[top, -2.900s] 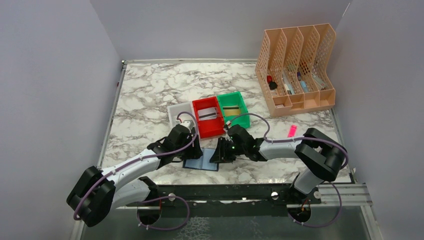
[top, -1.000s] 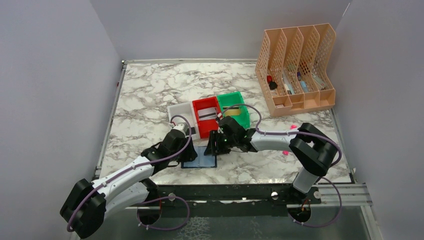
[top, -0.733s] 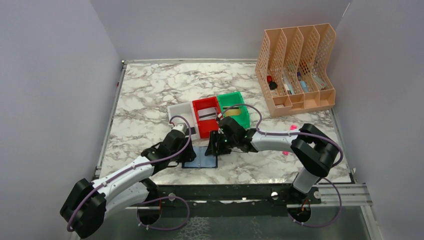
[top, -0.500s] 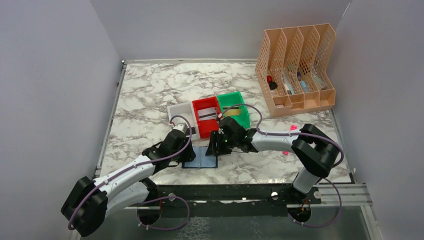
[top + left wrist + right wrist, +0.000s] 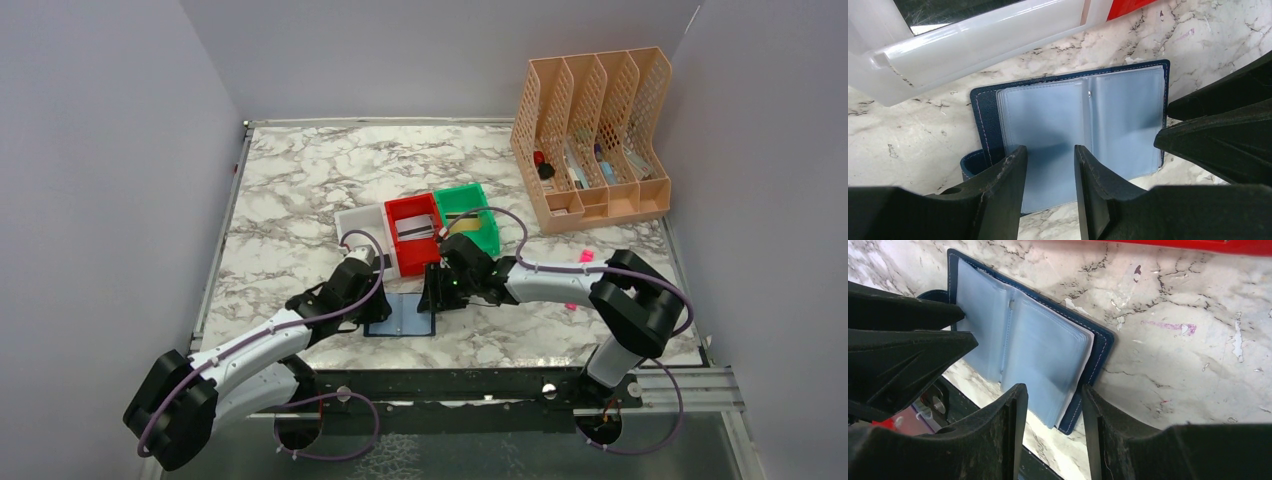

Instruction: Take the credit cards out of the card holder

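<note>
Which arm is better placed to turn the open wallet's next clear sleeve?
Probably right: the right end effector straddles the loose sleeve edges of the wallet. The left end effector hovers over a flat sleeve.

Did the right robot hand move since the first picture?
Yes. The right gripper has shifted left and a little away from the arm bases. It was below the green bin's near corner and is now below the red bin's.
</note>
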Robot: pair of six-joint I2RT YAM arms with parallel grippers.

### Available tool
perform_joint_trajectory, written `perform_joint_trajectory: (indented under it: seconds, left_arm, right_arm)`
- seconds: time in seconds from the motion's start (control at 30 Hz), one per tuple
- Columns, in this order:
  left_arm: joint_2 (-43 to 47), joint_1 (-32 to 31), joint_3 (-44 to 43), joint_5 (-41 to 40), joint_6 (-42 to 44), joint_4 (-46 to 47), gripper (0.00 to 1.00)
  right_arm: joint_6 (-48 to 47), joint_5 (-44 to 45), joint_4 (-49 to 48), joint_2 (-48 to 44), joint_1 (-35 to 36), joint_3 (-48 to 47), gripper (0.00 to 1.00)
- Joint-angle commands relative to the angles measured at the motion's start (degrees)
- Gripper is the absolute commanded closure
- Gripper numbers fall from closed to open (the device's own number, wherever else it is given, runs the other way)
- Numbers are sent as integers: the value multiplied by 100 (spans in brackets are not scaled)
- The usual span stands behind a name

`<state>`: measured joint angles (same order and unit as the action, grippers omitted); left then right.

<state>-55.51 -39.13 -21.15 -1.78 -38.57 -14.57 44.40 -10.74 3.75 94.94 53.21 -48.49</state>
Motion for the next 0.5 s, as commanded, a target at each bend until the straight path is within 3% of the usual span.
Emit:
perform_joint_trajectory:
  seconds: [0.0,0.47]
  left_arm:
    - [-73,-24,-5,70,-38,70,58]
    - [-254,-24,159,292,-58,343,61]
  right_arm:
    - [-68,-99,-109,-33,48,-31,52]
    - [68,-382,-486,465,58,71,53]
